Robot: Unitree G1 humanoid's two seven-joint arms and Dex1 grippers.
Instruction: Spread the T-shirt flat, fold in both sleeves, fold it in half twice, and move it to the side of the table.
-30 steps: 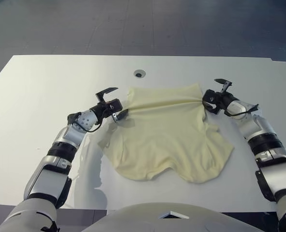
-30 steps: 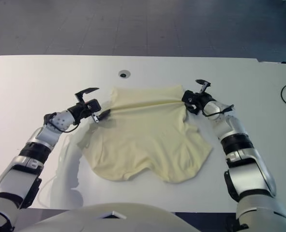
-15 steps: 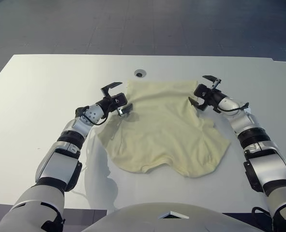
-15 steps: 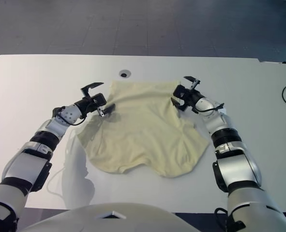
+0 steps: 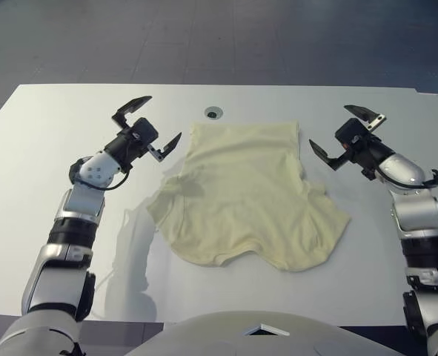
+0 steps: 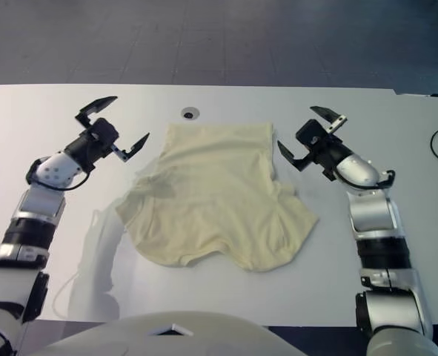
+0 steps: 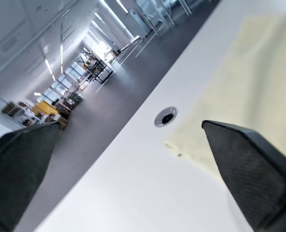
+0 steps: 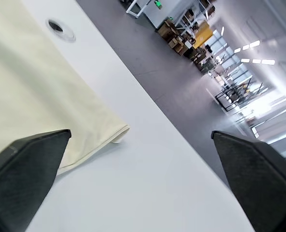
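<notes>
Release after the stretch. A second ago both claws were clamped on the far corners of the T-shirt (image 5: pixel 248 196) and pulled it taut between them; half a second ago they had let go and hung at those corners. Now the left gripper (image 5: pixel 156 121) stands at 10 o'clock of the shirt and the right gripper (image 5: pixel 333 127) at 2 o'clock, each drawn outward and clear of the cloth, fingers wide apart and holding nothing (both wrist views show a free corner of cloth lying flat between the spread fingers).

The shirt lies near the middle of the table (image 5: pixel 48 141), its far edge straight and square, just short of the cable port (image 5: pixel 214 113) at 12 o'clock. Its near half, towards 6 o'clock, is wavy, and a loose fold bunches at about 8 o'clock.

Judgement: the far end counts as spread, but the near end probably needs a further pull before it lies flat. The sleeve folds, both halvings and the move to the table's side are not yet begun.
</notes>
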